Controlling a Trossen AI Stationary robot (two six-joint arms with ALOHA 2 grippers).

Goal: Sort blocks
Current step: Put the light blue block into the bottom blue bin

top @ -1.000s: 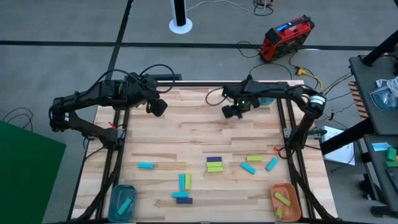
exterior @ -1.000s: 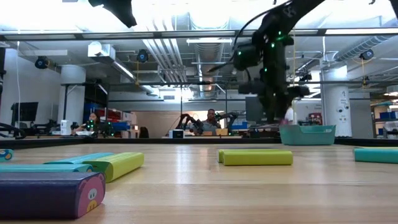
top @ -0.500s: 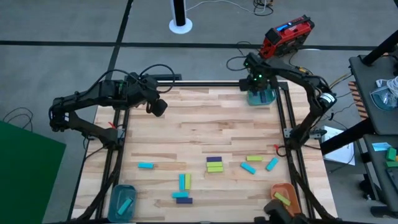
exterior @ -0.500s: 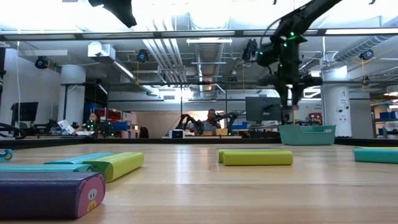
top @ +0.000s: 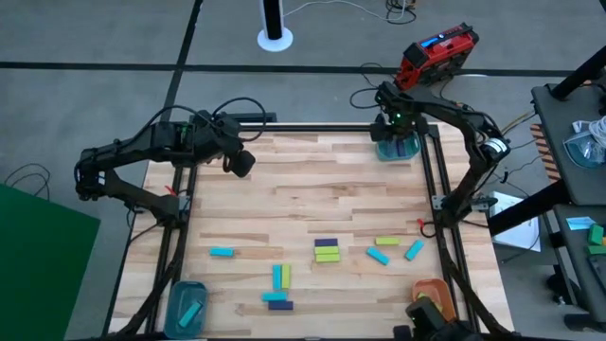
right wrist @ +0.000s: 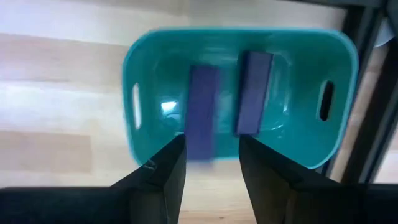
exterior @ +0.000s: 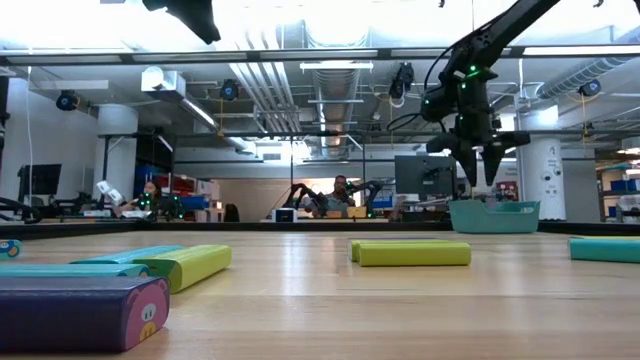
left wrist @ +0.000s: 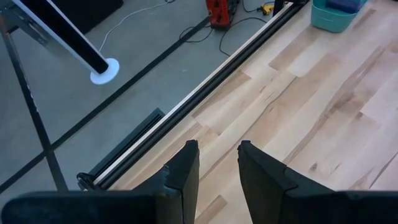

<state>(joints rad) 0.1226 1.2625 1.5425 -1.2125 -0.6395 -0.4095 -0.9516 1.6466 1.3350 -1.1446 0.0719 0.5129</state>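
Overhead, right gripper (top: 396, 134): fingers spread apart, empty, hanging above the teal bin (right wrist: 339, 74) at the table's far right corner. Bin contents: two purple blocks (right wrist: 202, 106), side by side. Left gripper (top: 240, 163): fingers narrowly parted, empty, over bare wood at far left. Remaining blocks (top: 327, 250), cyan, yellow-green and purple: scattered along the near half of the table (top: 312, 199).

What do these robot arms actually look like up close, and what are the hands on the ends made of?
Both arms are dark, near black, built from slim jointed segments with black cables looping along them. The right arm shows small green lights and a pale band near one joint. Each ends in two flat dark fingers, blunt and wedge-shaped: the left gripper and the right gripper look the same.
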